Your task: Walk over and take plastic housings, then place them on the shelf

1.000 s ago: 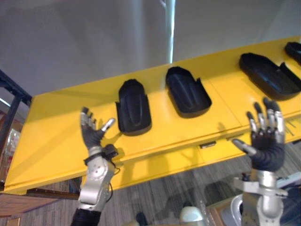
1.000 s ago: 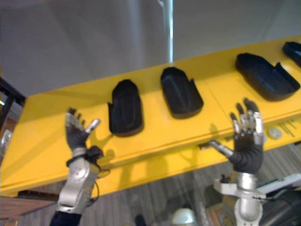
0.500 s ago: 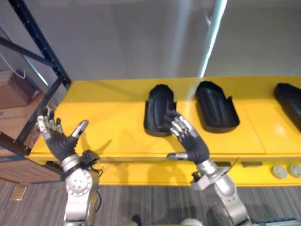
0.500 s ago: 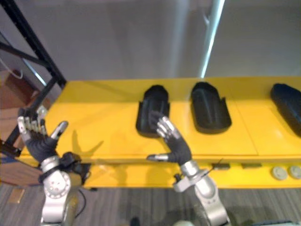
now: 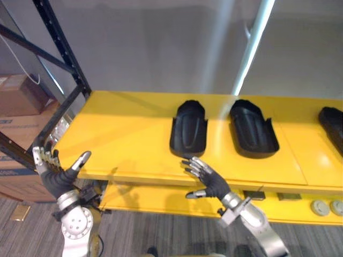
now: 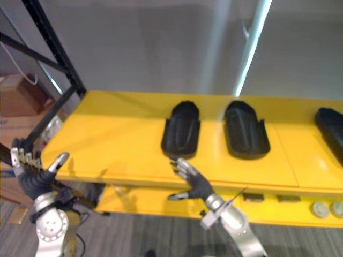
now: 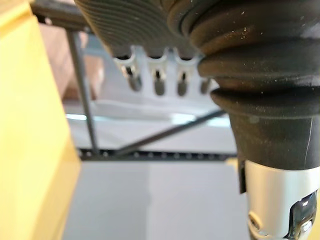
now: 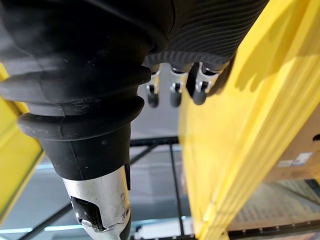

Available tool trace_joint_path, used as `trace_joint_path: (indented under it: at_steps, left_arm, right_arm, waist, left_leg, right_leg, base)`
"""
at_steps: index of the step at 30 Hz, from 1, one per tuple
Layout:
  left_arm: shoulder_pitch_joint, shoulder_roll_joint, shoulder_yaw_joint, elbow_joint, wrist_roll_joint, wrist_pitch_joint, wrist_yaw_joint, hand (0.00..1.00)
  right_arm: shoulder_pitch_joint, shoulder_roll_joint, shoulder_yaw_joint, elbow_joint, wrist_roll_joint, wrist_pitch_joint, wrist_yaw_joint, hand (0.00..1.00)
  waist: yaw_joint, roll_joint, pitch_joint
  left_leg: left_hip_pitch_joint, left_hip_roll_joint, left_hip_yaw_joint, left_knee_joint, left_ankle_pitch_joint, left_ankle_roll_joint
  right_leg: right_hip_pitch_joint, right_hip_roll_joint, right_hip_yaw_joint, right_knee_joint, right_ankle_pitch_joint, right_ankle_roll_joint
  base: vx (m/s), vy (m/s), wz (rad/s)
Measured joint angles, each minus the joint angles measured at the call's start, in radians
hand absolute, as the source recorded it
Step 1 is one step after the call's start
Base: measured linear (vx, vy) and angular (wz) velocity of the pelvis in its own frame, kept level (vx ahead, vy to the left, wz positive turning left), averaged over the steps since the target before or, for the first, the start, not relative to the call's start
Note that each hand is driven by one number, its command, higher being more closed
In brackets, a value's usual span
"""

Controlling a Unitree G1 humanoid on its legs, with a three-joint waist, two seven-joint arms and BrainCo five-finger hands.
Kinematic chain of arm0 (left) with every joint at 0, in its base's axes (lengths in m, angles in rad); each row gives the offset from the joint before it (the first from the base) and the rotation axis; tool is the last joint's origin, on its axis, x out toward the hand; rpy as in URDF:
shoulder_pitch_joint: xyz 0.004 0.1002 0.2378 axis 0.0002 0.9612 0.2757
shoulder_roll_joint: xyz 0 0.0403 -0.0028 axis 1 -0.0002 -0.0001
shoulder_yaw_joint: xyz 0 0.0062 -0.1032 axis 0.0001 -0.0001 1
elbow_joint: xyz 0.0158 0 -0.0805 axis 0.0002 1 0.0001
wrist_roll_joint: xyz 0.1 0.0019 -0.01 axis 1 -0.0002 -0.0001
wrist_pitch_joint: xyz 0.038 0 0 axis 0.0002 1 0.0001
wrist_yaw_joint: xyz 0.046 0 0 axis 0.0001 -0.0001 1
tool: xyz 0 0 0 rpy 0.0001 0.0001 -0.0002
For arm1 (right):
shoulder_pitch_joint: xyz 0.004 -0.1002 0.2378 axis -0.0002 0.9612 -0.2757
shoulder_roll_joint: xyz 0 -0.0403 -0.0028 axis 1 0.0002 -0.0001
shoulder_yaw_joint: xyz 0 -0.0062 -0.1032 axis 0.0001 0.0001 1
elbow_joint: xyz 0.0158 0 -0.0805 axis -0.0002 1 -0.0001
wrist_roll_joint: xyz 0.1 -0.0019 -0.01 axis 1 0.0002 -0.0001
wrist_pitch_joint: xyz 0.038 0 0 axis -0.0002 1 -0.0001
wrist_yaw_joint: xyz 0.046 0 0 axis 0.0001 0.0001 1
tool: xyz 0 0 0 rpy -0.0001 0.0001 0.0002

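Three black plastic housings lie on the yellow table (image 5: 128,134): one in the middle (image 5: 188,128), a second (image 5: 254,128) to its right, and a third (image 5: 333,120) cut off at the right edge. My right hand (image 5: 208,179) is open with fingers spread at the table's front edge, just short of the middle housing and not touching it. My left hand (image 5: 56,175) is open too, off the table's front left corner and holding nothing. The left wrist view shows straight fingers (image 7: 157,82), and the right wrist view shows straight fingers (image 8: 172,92) beside the yellow edge (image 8: 240,125).
A black rack frame (image 5: 59,48) rises at the table's left end. Cardboard boxes (image 5: 21,99) sit behind it. A lower yellow ledge (image 5: 161,198) under the tabletop carries two small round discs (image 5: 320,206) at the right. Grey carpet lies below.
The camera has shifted. My right hand has dropped from over the middle housing to the table's front edge. My left hand sits higher and farther left.
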Motion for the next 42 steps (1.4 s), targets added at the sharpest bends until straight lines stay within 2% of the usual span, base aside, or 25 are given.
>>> trace_joint_path:
  at_steps: [11, 15, 21, 28, 35, 42]
  left_arm:
    - [0.0, -0.003, -0.001, 0.026, 0.0, 0.001, -0.009, 0.0]
    - [0.0, -0.039, -0.003, 0.033, 0.0, 0.001, -0.011, 0.0]
    - [-0.005, -0.04, -0.019, 0.06, 0.0, 0.002, -0.035, 0.0]
    - [-0.007, -0.04, -0.019, 0.06, 0.0, 0.002, -0.052, 0.0]
    - [-0.008, -0.048, -0.019, 0.068, 0.0, 0.002, -0.054, 0.0]
    - [-0.011, -0.052, -0.018, 0.068, 0.0, 0.003, -0.06, 0.0]
  right_arm:
    - [-0.091, 0.003, -0.026, 0.176, 0.018, 0.001, -0.091, 0.0]
    - [-0.143, 0.015, -0.055, 0.243, 0.045, -0.006, -0.131, 0.0]
    - [-0.226, 0.045, -0.092, 0.333, 0.054, -0.007, -0.178, 0.0]
    - [-0.313, 0.05, -0.141, 0.446, 0.12, -0.003, -0.198, 0.0]
    - [-0.353, 0.057, -0.149, 0.498, 0.139, 0.006, -0.2, 0.0]
    - [-0.381, 0.065, -0.188, 0.537, 0.138, 0.008, -0.233, 0.0]
  waist:
    - [0.007, 0.003, -0.023]
    - [0.028, 0.008, -0.026]
    - [0.036, 0.009, -0.026]
    - [0.052, 0.01, -0.026]
    - [0.056, 0.014, -0.024]
    - [0.058, 0.018, -0.017]
  left_leg:
    - [0.0, -0.005, -0.023, -0.006, 0.008, -0.001]
    - [-0.001, -0.006, -0.031, -0.007, 0.013, -0.002]
    - [-0.009, -0.008, -0.058, -0.008, 0.027, -0.001]
    - [-0.018, -0.01, -0.076, -0.008, 0.04, -0.001]
    - [-0.021, -0.009, -0.082, -0.009, 0.05, 0.0]
    - [-0.034, -0.009, -0.082, -0.009, 0.053, 0.004]
  right_leg:
    - [0.012, 0.0, -0.023, 0.0, 0.0, -0.001]
    - [0.017, 0.001, -0.03, 0.0, 0.0, -0.002]
    - [0.02, 0.001, -0.057, 0.001, 0.002, -0.004]
    - [0.02, 0.0, -0.074, 0.001, 0.008, -0.007]
    - [0.021, 0.001, -0.081, 0.001, 0.011, -0.01]
    - [0.018, -0.001, -0.082, -0.009, 0.021, -0.009]
  base:
    - [-0.01, -0.001, 0.04]
    - [-0.04, -0.004, 0.07]
    - [-0.03, -0.006, 0.13]
    - [-0.04, -0.005, 0.07]
    - [-0.04, -0.009, 0.03]
    - [-0.02, -0.002, 0.01]
